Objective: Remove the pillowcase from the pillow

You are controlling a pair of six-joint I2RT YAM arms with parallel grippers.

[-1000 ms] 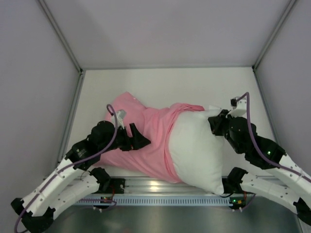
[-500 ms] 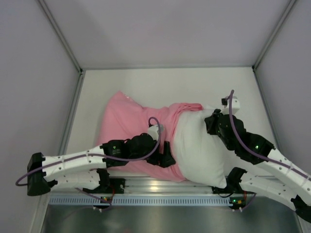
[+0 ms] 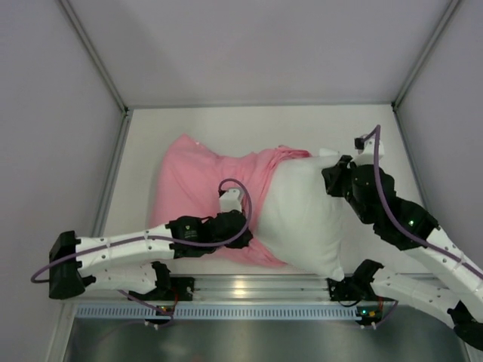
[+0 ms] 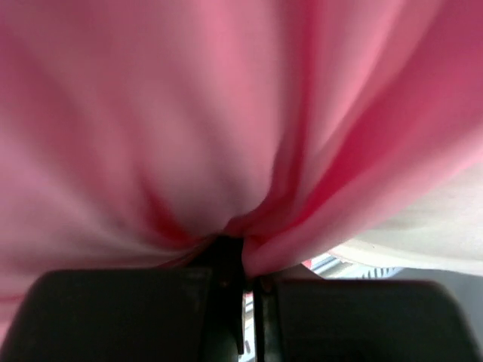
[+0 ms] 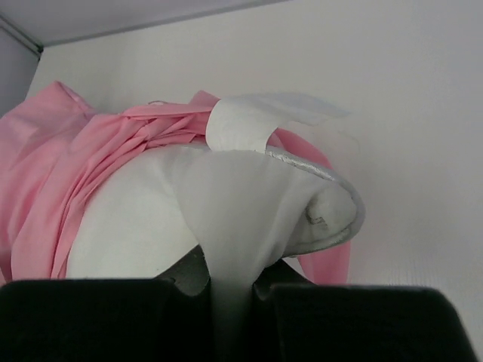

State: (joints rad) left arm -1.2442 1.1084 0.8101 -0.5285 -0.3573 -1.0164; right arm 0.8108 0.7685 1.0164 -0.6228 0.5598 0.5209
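Left hand (image 4: 243, 260) pinches the bunched pink pillowcase (image 3: 195, 181); right hand (image 5: 230, 290) clamps the white pillow (image 3: 302, 222) toward the surface's (image 3: 226, 128) right edge.

Bare table (image 3: 249, 128) is left open beyond the pillow (image 3: 302, 226) and pillowcase (image 3: 192, 177), up to the back wall (image 3: 256, 53). The middle is filled by both. The near left is crossed by the left arm (image 3: 128, 247), the right end is blocked by the right arm (image 3: 392, 211), and only narrow strips are left along the side walls (image 3: 53, 151)
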